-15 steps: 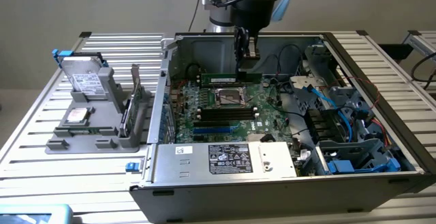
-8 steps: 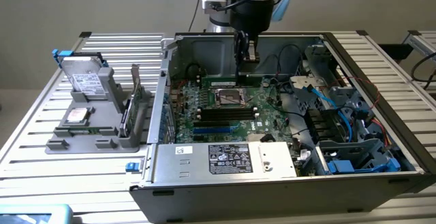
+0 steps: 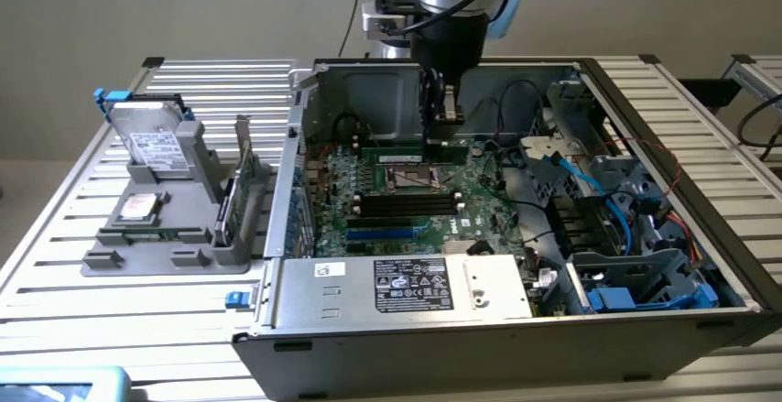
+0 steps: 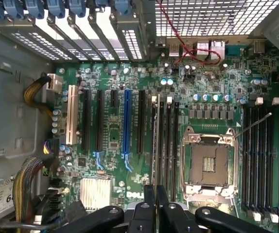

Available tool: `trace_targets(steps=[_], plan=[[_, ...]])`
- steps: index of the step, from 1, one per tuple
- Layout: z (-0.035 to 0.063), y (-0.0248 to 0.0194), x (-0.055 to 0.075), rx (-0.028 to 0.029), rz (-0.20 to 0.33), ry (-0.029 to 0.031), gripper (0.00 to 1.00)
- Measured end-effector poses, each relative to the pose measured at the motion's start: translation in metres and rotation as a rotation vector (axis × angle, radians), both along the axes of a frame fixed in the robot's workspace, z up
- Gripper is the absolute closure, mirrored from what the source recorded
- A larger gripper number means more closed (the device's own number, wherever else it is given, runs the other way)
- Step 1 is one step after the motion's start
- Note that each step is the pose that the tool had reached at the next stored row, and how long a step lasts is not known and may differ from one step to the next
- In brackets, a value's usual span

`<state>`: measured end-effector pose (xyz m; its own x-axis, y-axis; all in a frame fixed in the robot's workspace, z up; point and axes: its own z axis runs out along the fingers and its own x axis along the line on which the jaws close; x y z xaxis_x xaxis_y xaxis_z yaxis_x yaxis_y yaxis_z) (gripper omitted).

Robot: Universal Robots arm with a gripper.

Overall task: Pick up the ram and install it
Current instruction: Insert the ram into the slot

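Note:
The ram (image 3: 409,155) is a thin green stick standing on edge in the open computer case, held above the slot row on the near side of the CPU socket (image 3: 409,179). My gripper (image 3: 441,125) reaches down onto it from above, shut on its top edge. In the wrist view the ram (image 4: 154,141) appears edge-on as a pale strip beside the black slots. It runs straight into the narrow gap of my gripper (image 4: 155,196). The socket (image 4: 208,162) lies just to one side of it. The stick is not yet seated.
The case walls (image 3: 306,136) ring the motherboard (image 3: 366,228). A power supply (image 3: 404,283) sits at the near side, with blue cables (image 3: 574,182) at the exterior view's right. Outside, on the left, a grey holder (image 3: 159,237) carries a hard drive (image 3: 157,141) and an expansion card (image 3: 242,182).

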<state>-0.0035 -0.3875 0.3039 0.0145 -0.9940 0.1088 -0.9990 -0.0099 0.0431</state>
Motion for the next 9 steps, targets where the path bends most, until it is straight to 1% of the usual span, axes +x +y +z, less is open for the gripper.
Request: trace_targets(steps=[5, 9], plan=[[-0.0059, -0.0004, 0.0, -0.0001, 0.0, -0.0001, 0.87], [-0.0132, -0.0006, 0.0, 0.0, 0.0, -0.0007, 0.87]])
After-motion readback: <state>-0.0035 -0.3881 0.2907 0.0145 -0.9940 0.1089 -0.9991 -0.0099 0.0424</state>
